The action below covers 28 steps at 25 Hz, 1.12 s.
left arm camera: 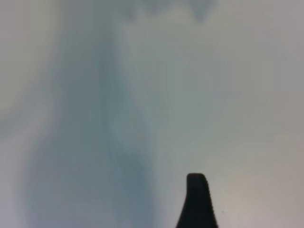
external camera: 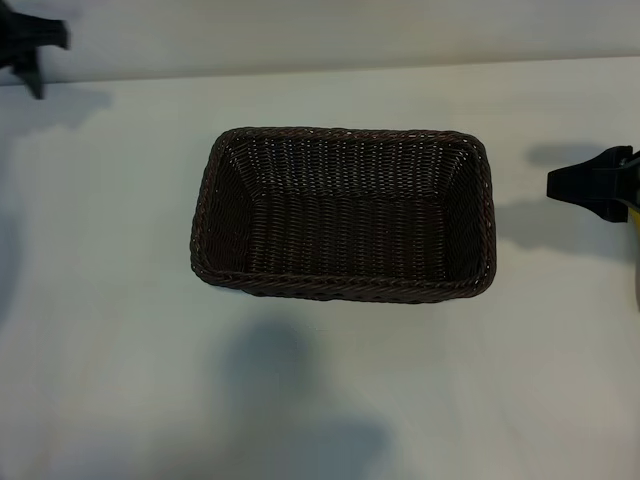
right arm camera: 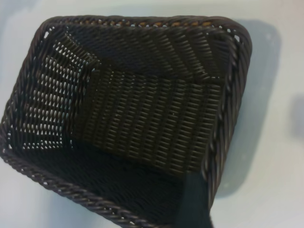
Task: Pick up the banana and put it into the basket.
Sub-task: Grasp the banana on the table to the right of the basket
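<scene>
White table [external camera: 100, 350] lies nearest you in the exterior view, bare apart from a broad soft shadow [external camera: 280, 390] at 6 o'clock from the basket. Just beyond that shadow you have the basket [external camera: 340, 288], dark brown woven wicker, rectangular with rounded corners. It sits flat near the middle of the table with its long side running from 9 to 3 o'clock. You can see straight down onto its woven floor and sloping walls.

At 3 o'clock from the basket, well apart from its rim, you will find the right gripper [external camera: 590, 182] at the edge of the view, its black fingers pointing toward the basket. Its jaws stand released, with nothing between them. Its wrist camera looks into the basket [right arm camera: 228, 95] at a slant, with a dark fingertip [right arm camera: 192, 204] showing over the near rim. A thin yellowish strip [external camera: 635, 240] touches the picture's edge just below that gripper; you cannot tell what it is.

Farthest from you, at 10 o'clock from the basket and well clear of it, the left gripper [external camera: 35, 45] hangs over the table's back corner. Its jaws are released too. Its wrist camera shows one black fingertip [left arm camera: 197, 202] above bare, blurred table [left arm camera: 247, 118].

You cannot place the banana from these views.
</scene>
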{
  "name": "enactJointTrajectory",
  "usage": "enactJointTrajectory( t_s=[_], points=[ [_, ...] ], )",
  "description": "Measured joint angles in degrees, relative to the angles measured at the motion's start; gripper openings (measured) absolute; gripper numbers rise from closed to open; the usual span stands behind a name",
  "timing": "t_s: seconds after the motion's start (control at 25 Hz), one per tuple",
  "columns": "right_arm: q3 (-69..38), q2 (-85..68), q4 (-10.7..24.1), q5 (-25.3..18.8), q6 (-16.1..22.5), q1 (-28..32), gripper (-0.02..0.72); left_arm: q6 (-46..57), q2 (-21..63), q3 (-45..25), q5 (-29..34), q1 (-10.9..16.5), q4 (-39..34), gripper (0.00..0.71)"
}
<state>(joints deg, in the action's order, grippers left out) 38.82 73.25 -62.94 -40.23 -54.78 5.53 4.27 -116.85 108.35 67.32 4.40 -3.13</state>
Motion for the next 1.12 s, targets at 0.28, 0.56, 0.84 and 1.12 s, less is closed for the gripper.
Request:
enactJointTrajectory(
  t_s=[0.28,0.56,0.84,1.12],
  points=[
    [0.0,0.0,0.0,0.0,0.0,0.0,0.57,-2.5,8.3,-6.9,0.0,-0.5,1.5,0.564],
    [0.0,0.0,0.0,0.0,0.0,0.0,0.57,-3.5,25.3,-25.6,0.0,-0.6,1.5,0.563],
    [0.0,0.0,0.0,0.0,0.0,0.0,0.57,-4.9,47.8,-46.4,0.0,-0.6,1.5,0.562],
    [0.0,0.0,0.0,-0.1,0.0,0.0,0.57,-4.9,71.3,-62.5,-0.5,-0.6,1.6,0.55]
  ],
)
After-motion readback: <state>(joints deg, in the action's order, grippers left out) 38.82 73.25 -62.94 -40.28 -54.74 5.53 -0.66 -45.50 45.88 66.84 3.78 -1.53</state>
